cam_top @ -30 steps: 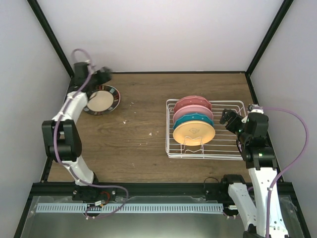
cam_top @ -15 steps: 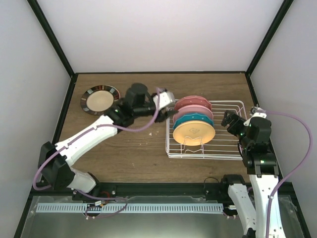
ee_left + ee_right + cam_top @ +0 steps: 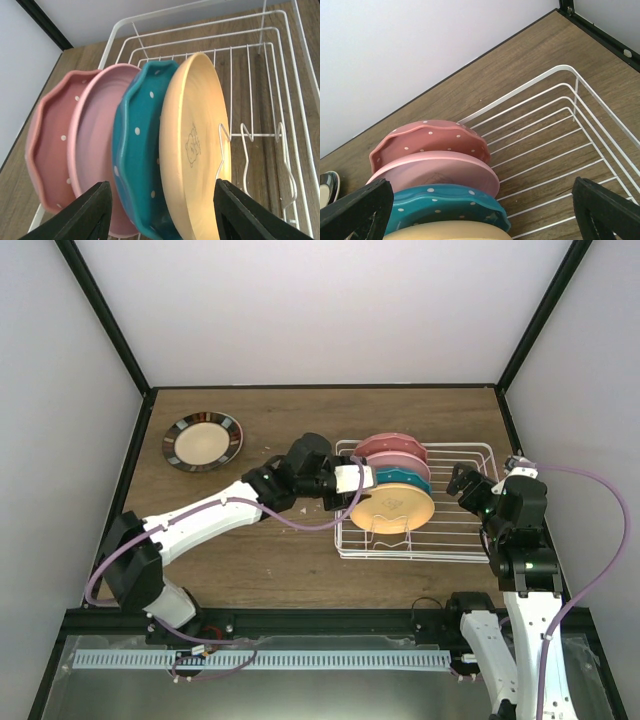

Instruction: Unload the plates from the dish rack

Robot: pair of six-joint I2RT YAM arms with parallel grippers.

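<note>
Left gripper (image 3: 352, 480) at the left end of the dish rack (image 3: 456, 532), four plates on edge inside it.
I see the rack's long side running left to right at centre right of the overhead view. The row goes back to front: dotted pink plate (image 3: 47, 150), plain pink plate (image 3: 95, 145), teal plate (image 3: 137, 160), yellow plate (image 3: 392, 504), all faces tipped toward the bottom edge. My left jaws stand apart, level with the teal and yellow rims, clamping nothing I can see. The right gripper (image 3: 462, 480) is spread wide and empty. The dark-rimmed plate (image 3: 203, 442) lies flat, upper left on the table (image 3: 280, 540).
</note>
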